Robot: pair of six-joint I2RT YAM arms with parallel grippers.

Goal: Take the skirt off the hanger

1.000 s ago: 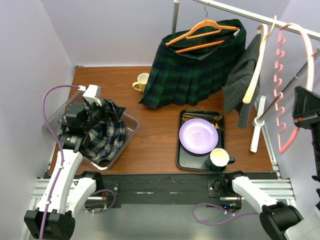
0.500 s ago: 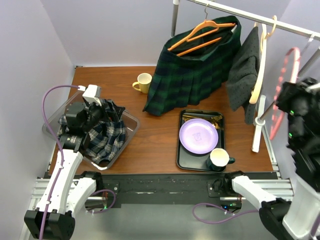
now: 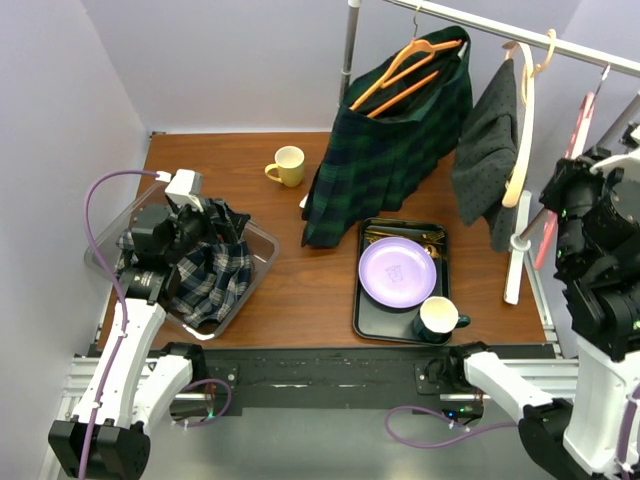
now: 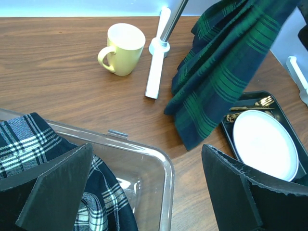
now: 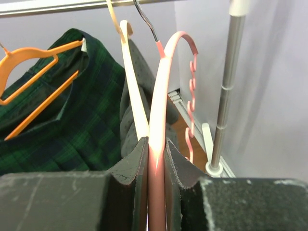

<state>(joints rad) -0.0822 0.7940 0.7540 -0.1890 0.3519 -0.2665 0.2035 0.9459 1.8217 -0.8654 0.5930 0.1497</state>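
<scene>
Hanging on the orange hanger (image 3: pixel 405 70) from the rail (image 3: pixel 590 55): the dark green plaid skirt (image 3: pixel 385 160), hem low beside the black tray (image 3: pixel 357 300) on the desk (image 3: pixel 300 290). Pinched in the right end effector (image 5: pixel 156 149): a pink hanger (image 5: pixel 166 72). Left end effector (image 4: pixel 147 192) spread wide over a clear bin (image 4: pixel 161 161).

The skirt (image 3: pixel 385 160) is matt plaid woven cloth, the orange hanger (image 3: pixel 395 72) and pink hanger (image 5: pixel 159 106) smooth glossy plastic, the table (image 3: pixel 300 280) satin wood grain, the bin (image 4: pixel 159 163) clear plastic, the rail (image 3: pixel 480 26) bare metal.

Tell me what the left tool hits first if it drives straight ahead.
Probably the hanging skirt, right ahead of the open left tool; bare table lies between. Depth is unclear.
</scene>
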